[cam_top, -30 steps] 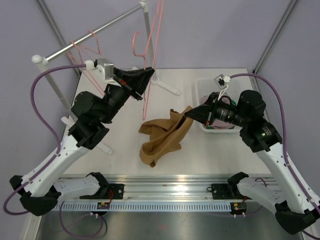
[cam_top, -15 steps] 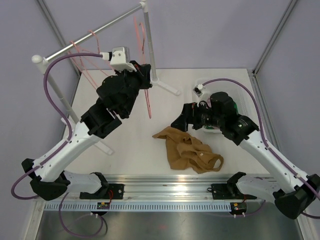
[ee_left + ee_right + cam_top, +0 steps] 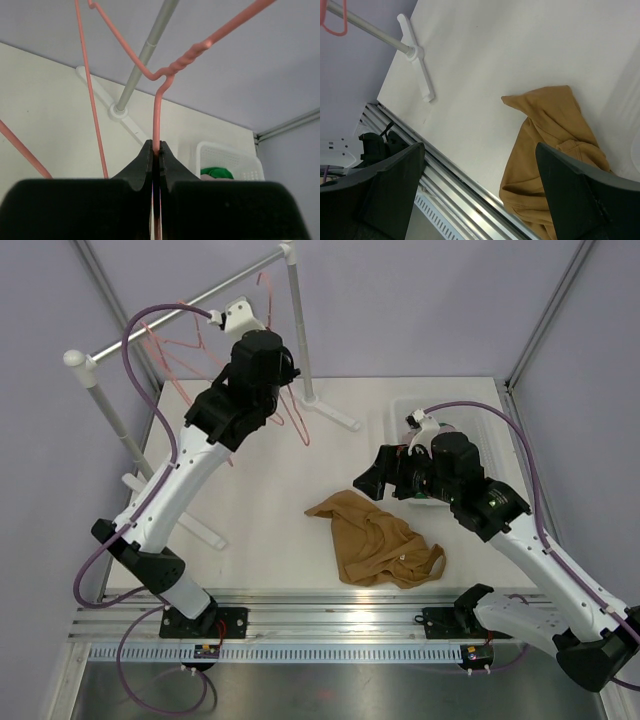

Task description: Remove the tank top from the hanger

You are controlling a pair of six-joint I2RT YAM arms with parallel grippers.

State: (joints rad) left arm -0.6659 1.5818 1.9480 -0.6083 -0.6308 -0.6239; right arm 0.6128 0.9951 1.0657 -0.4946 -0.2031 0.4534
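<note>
The tan tank top [image 3: 375,545] lies crumpled on the white table near its front edge, free of the hanger. It also shows in the right wrist view [image 3: 555,145]. My right gripper [image 3: 375,478] hovers well above and behind it, open with nothing between its fingers [image 3: 480,147]. The pink wire hanger [image 3: 297,425] is bare and hangs raised near the rack post. My left gripper [image 3: 156,150] is shut on the hanger's wire [image 3: 156,120] just below the twisted neck. In the top view the left gripper [image 3: 280,390] is high up beside the post.
A clothes rack's rail [image 3: 180,310] and post [image 3: 298,330] stand at the back left, with other pink hangers [image 3: 175,335] on the rail. A white basket [image 3: 400,415] holding green cloth sits at the back right. An aluminium rail [image 3: 330,605] runs along the front edge.
My right gripper opened and let the tank top go; it dropped onto the table, nearer the front. My left arm moved the bare hanger down toward the rack.
</note>
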